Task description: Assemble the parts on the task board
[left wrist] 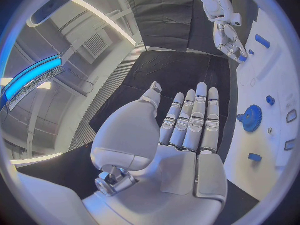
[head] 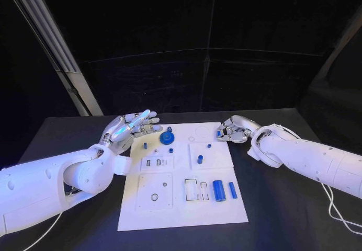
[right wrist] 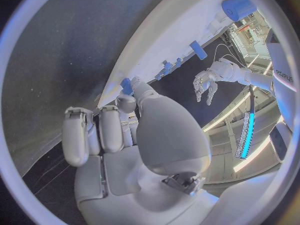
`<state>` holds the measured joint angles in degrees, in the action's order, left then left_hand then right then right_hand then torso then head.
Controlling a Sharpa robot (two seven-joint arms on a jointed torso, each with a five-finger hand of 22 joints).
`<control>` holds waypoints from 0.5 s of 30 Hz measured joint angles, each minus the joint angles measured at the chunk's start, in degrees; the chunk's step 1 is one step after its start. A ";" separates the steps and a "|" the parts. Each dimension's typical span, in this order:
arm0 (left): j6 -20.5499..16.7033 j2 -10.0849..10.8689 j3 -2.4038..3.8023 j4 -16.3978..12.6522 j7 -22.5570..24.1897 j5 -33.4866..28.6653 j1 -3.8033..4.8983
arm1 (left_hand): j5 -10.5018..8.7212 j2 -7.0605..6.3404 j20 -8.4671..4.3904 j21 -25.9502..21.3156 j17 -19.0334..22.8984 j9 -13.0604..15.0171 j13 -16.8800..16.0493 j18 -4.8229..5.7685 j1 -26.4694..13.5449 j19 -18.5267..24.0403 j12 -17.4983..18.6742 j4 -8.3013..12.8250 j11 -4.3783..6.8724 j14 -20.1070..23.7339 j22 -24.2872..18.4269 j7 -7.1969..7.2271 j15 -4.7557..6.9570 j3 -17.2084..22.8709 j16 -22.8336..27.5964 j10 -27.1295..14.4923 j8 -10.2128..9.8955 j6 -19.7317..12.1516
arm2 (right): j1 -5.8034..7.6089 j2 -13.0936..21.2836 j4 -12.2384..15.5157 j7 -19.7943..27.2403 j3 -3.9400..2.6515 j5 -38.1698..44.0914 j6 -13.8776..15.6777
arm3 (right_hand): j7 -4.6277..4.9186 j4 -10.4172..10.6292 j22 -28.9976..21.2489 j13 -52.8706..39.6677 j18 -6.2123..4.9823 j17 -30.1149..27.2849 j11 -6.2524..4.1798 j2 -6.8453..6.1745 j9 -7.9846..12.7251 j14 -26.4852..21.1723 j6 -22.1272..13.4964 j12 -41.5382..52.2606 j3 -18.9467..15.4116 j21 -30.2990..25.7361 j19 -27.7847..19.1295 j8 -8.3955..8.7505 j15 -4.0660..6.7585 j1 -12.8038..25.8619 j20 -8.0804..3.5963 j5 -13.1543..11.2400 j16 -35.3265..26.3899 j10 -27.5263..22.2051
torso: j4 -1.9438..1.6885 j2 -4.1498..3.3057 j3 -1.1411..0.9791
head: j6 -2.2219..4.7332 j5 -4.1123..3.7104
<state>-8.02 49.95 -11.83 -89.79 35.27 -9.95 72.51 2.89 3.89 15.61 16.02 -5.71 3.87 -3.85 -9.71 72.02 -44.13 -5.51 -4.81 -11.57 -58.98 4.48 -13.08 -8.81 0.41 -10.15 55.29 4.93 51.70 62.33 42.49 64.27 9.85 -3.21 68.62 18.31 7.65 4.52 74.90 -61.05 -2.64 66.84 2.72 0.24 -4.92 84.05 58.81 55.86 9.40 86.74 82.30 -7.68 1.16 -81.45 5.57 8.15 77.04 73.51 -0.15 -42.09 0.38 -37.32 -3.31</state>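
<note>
A white task board (head: 181, 212) lies in the middle of a black surface (head: 286, 209), carrying small blue parts: a gear (head: 167, 138) near its far edge and two cylinders (head: 219, 190) lying side by side near its right edge. The left hand (head: 129, 128) hovers over the board's far left corner, released, fingers straight and together, holding nothing. The right hand (head: 232, 130) rests at the board's far right corner with fingers curled, pinching a small blue part (right wrist: 127, 85) against the board's edge.
</note>
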 measured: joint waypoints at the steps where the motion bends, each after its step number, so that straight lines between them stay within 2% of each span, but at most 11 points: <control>1: 0.00 0.00 0.00 0.00 0.00 0.00 0.00 | 0.00 0.00 0.00 0.00 0.00 0.00 0.00 0.00 0.00 0.00 0.00 0.00 0.00 0.00 0.00 0.00 0.00 0.00 0.00 0.00 0.00 0.00 | 0.00 0.01 0.00 -0.04 0.00 -0.01 0.04 | -0.14 -0.08 0.00 0.05 0.00 0.00 -0.07 0.08 0.00 0.00 0.25 0.00 0.24 0.00 0.09 -0.10 0.00 -0.02 -0.25 -0.16 0.00 0.07 | 0.00 0.00 0.00 | -0.03 -0.02; 9: 0.01 0.04 0.00 0.01 -0.04 0.00 0.00 | 0.00 0.00 0.00 0.00 0.00 0.00 0.00 0.00 0.00 0.00 0.00 0.00 0.00 0.00 0.00 0.00 0.00 0.00 0.00 0.00 0.00 0.00 | 0.00 -0.01 0.36 -0.30 -0.01 -0.03 0.83 | -0.15 -0.39 0.00 0.07 0.00 0.00 -0.28 0.64 -0.13 0.00 0.45 0.00 1.14 0.00 0.32 -0.63 0.40 -0.20 -0.47 -0.51 0.00 0.28 | 0.01 0.00 -0.02 | -0.09 0.01; 13: 0.00 0.14 0.00 -0.04 -0.06 0.00 0.00 | 0.00 0.00 0.00 0.00 0.00 0.00 0.00 0.00 0.00 0.00 0.00 0.00 0.00 0.00 0.01 0.00 0.00 0.00 0.00 0.00 0.00 0.00 | 0.00 0.63 2.51 -0.65 -0.06 -0.04 1.56 | -0.15 -0.38 0.00 0.07 0.00 0.09 -0.28 0.94 -0.20 0.00 0.44 0.00 1.15 0.00 0.32 -0.62 0.40 -0.24 -0.47 -0.64 0.00 0.29 | 0.08 0.02 -0.01 | -0.11 0.13; 15: 0.00 0.20 0.00 -0.06 -0.07 0.00 0.00 | 0.00 0.00 0.00 0.00 0.00 0.00 0.00 0.00 0.00 0.00 0.00 0.00 0.00 0.00 0.01 0.00 0.00 0.00 0.00 0.00 0.00 0.00 | -0.04 1.39 4.57 -1.07 -0.52 -0.04 1.94 | -0.15 -0.38 0.00 0.07 0.00 0.14 -0.28 0.98 -0.21 0.00 0.44 0.00 1.14 0.00 0.32 -0.62 0.40 -0.28 -0.47 -0.71 0.00 0.28 | 0.10 0.05 0.02 | -0.10 0.20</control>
<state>-8.02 50.15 -11.83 -89.85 35.20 -9.95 72.51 2.89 3.89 15.61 16.02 -5.72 3.87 -3.85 -9.70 72.02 -44.13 -5.51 -4.81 -11.57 -58.98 4.48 -13.08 -8.81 0.41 -10.16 55.29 4.93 51.70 62.30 43.88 68.84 8.78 -3.73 68.58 20.25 7.50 4.13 74.90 -60.98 -2.64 66.98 2.44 1.22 -5.13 84.05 59.26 55.86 10.54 86.74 82.62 -8.30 1.55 -81.73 5.10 7.44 77.04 73.80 -0.04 -42.03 0.40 -37.42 -3.11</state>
